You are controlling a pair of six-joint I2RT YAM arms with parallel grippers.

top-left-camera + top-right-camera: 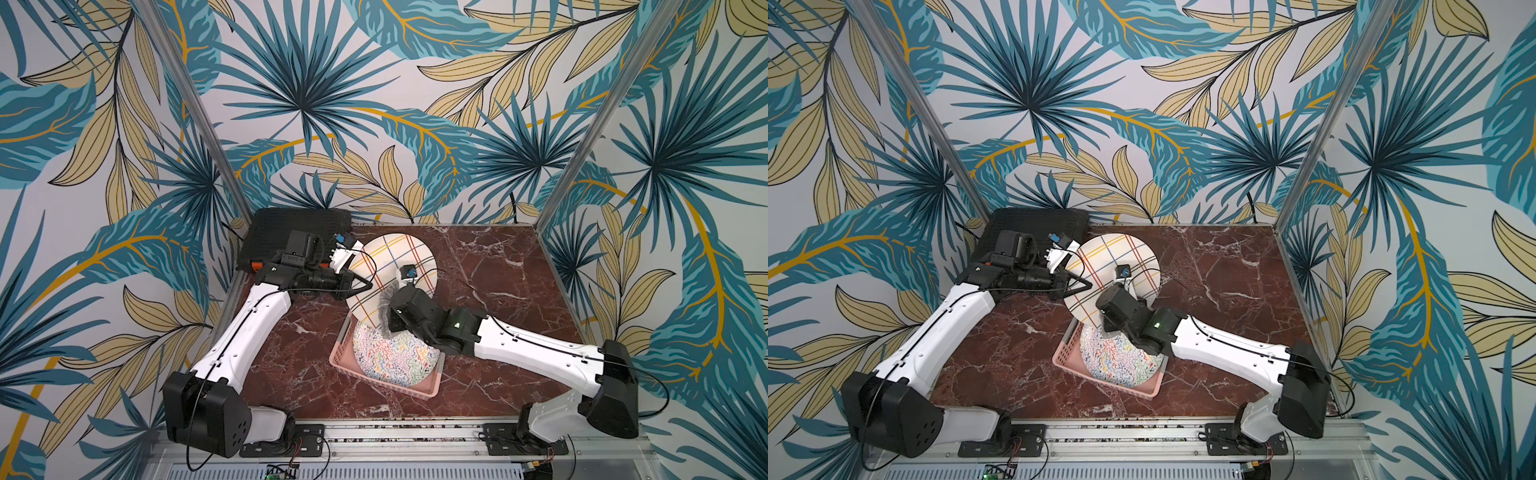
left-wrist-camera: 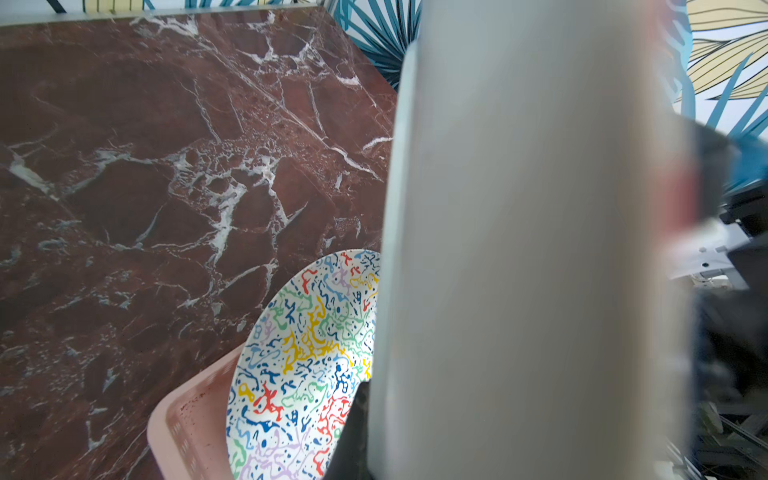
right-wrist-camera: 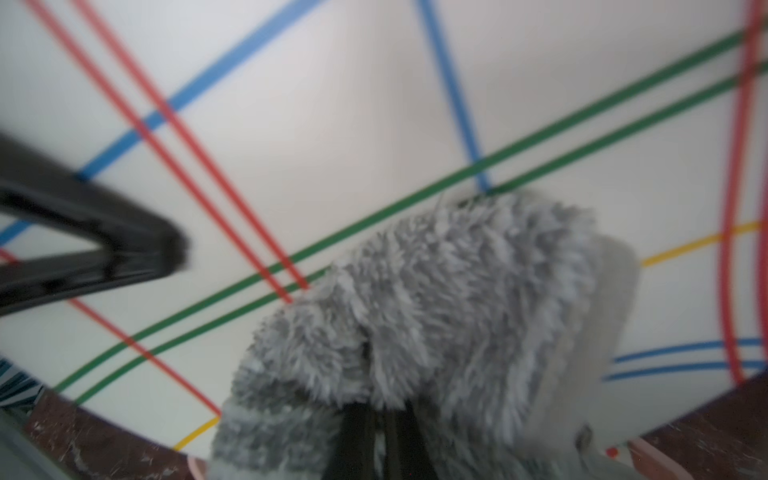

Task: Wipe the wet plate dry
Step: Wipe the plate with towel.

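Grey cloth [image 3: 415,311] clamped in right gripper [image 3: 380,415], wiping plate [image 1: 390,257] at six o'clock. Left gripper [image 1: 368,286] pinches nine o'clock rim; next, likely sweep toward twelve.

Squiggly plate [image 2: 299,365] half hidden (behind striped plate [image 2: 519,249])

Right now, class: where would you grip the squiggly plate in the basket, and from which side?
Probably the rim, from above, on the side away from the right arm: the squiggly plate lies tilted in the basket, its thin edge exposed, and its broad face gives no hold.
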